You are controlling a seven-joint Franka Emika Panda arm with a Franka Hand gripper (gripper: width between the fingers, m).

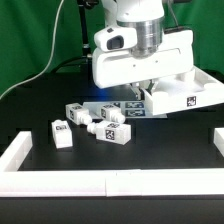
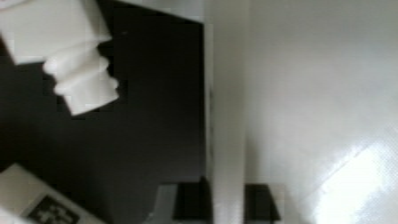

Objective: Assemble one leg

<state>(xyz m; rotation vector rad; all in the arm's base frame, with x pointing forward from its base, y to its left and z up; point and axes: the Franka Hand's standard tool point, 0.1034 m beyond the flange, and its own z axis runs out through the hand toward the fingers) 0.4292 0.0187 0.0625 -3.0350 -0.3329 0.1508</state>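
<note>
Black fingertips [image 2: 189, 203] of the claw [image 2: 226, 200] are set close on either side of the thin raised rim of the white panel [image 2: 311, 110], one over the panel and one over the dark desk [image 1: 150, 145]. The gap is narrow and the pads appear to lie against the rim. Whether the rim is actually being squeezed cannot be told from either view. Nothing else is carried: no peg is seen between the fingers. Just beside the claw, on the side away from the panel, a leg [image 2: 80, 72] lies loose on the desk, apart from the rim and untouched. In the exterior view the claw is seen lowered at the left edge of the panel, which is tilted up off the desk at that edge. Further legs [image 1: 108, 131] are scattered on the desk beyond that edge, on the side of the claw away from the panel, each lying free. A white border wall [image 1: 60, 170] closes off the desk well away from the claw. The task is judged to be at its very start. No leg is seen standing in or joined to the panel, and the work in hand seems to concern the panel, not a leg. A leg has yet to be grasped, brought to the panel, seated and turned home.
</note>
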